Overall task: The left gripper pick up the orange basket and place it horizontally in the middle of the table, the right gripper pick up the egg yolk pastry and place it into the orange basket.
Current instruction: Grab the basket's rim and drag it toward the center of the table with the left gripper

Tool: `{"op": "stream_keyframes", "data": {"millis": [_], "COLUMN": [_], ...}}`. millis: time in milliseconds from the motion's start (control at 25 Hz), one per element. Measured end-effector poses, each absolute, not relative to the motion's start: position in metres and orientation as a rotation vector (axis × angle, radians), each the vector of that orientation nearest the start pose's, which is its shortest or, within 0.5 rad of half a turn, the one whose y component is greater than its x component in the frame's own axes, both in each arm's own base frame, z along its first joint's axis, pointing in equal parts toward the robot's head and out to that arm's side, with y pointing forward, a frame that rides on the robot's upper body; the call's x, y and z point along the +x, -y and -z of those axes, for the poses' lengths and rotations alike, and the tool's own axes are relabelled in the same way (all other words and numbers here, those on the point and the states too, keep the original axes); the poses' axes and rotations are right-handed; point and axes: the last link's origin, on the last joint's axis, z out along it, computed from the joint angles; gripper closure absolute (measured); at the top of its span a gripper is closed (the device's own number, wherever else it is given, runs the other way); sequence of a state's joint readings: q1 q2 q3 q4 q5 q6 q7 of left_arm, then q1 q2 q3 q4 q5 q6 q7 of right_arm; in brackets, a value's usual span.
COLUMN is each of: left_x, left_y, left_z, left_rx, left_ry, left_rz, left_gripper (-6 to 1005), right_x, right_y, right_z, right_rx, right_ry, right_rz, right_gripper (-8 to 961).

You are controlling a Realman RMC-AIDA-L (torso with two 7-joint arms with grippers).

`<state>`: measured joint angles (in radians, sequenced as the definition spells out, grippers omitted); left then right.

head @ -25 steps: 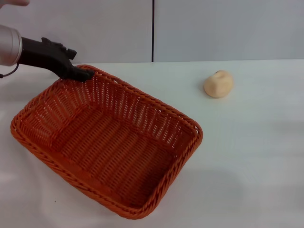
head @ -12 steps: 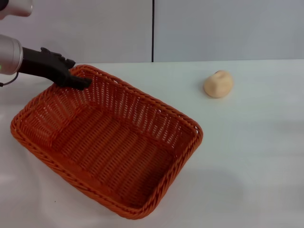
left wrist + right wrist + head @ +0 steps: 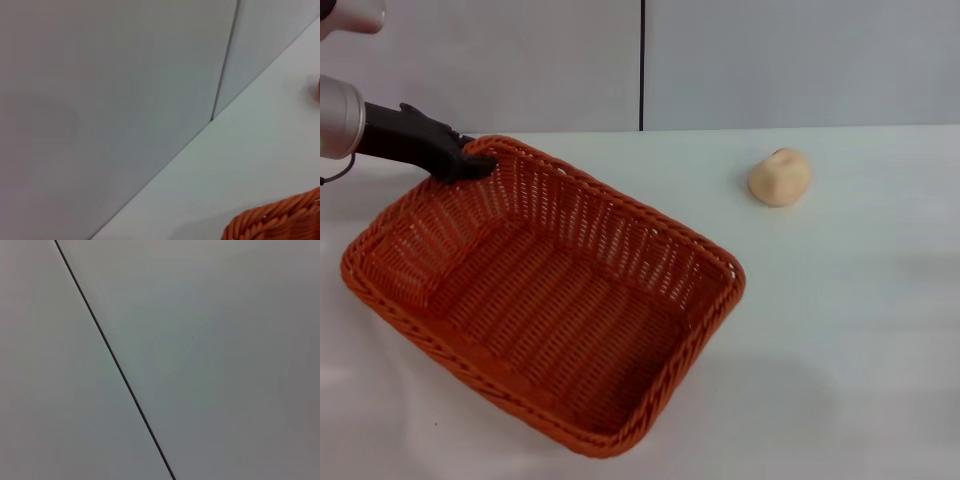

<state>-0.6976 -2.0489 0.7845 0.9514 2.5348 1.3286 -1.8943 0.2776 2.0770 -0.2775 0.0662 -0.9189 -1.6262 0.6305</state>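
Observation:
The orange basket (image 3: 550, 310) lies empty and at a diagonal on the left half of the white table (image 3: 850, 330). A bit of its braided rim (image 3: 280, 220) also shows in the left wrist view. My left gripper (image 3: 480, 165) reaches in from the left and its black tip rests at the basket's far left corner, on the rim. The egg yolk pastry (image 3: 780, 177), a small tan ball, sits alone on the table to the far right of the basket. The right gripper is out of view; its wrist view shows only the grey wall.
A grey wall with a dark vertical seam (image 3: 642, 65) backs the table. Bare white tabletop lies between the basket and the pastry and along the right side.
The left gripper's tip has drawn back to the left along the basket's far corner. The basket has shifted very slightly left. The pastry has not moved.

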Motion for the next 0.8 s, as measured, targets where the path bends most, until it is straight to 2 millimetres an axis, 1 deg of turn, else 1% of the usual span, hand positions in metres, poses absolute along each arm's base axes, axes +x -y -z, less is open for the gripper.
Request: {"op": "stream_keyframes", "data": {"millis": [160,400,480,640,800], "left_x": [-0.251,-0.248,-0.243,-0.222,-0.208], "left_y": [-0.406,-0.406,-0.405,-0.401,-0.401], "left_z": [-0.049,-0.052,-0.055,-0.063,-0.075], "left_rx": [-2.534,-2.521,-2.526,-2.569,-2.523], "left_ry": [0.747,0.805,0.832,0.878,0.963], "left_rz": [-0.097,-0.07,-0.042,0.079,0.169], "left_gripper": [559,759,769,790,800], "right_x": [0.373,0.373,0.374,0.375,0.376], "right_y": [-0.242,-0.242,-0.242,-0.243,-0.246], "right_z": [-0.05,-0.051,-0.051,-0.05,-0.049], "right_rx": [-1.12,-1.122,-1.123,-1.124,-1.127], "right_ry": [-0.698,-0.697,-0.702,-0.715,-0.724], "right_rz": [-1.136,-1.133,-1.129,-1.119,-1.112], "right_gripper": [447,449,449,451,452]}}
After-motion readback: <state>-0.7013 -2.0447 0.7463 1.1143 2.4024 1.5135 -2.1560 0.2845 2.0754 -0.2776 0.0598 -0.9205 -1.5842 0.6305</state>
